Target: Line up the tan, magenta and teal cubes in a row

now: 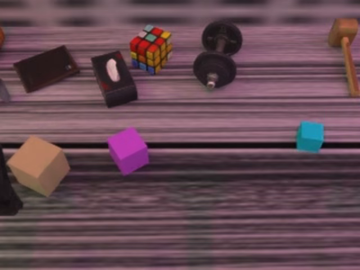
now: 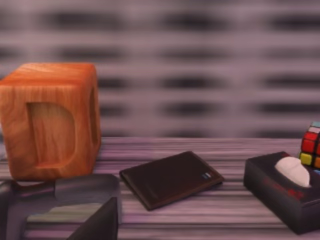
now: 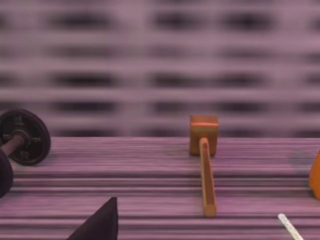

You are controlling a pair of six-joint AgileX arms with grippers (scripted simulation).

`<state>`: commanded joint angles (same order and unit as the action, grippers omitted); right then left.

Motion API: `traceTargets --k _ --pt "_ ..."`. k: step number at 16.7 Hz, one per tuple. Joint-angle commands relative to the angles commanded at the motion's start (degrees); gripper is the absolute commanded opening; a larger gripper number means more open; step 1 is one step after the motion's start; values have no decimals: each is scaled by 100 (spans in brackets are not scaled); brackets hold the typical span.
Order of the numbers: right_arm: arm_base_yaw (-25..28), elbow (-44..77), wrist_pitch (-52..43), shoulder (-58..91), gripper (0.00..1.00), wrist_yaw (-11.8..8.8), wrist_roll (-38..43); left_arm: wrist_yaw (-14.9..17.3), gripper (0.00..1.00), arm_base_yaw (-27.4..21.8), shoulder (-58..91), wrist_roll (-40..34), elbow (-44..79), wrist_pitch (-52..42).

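The tan cube, the largest, sits at the table's left, turned at an angle. To its right lies the magenta cube, also turned. The small teal cube rests far off at the right. All three stand apart from each other. My left arm shows as a dark shape at the left edge, right beside the tan cube. Its wrist view shows one dark fingertip set wide of centre, holding nothing. My right arm is outside the top view; one wide-set fingertip appears over bare table. Neither wrist view shows a task cube.
Along the back stand a dark wallet, a black tissue box, a sticker-faced puzzle cube, a black dumbbell and a wooden mallet. A wooden letter block stands at the far left.
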<state>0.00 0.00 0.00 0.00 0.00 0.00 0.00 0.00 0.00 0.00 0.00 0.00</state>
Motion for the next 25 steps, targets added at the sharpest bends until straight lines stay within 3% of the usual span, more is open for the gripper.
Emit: traceTargets --k 5,9,20,25 --pt "40 346 -243 353 100 4 86 0 100 0 0 0 0 0" --pt "194 1604 -1038 1675 100 -6 371 0 100 0 0 0 0 0" --pt "813 6799 -4516 8612 100 24 1509 0 100 0 0 0 0 0" --pt "1041 8804 -5822 11041 100 36 1964 0 100 0 0 0 0 0"
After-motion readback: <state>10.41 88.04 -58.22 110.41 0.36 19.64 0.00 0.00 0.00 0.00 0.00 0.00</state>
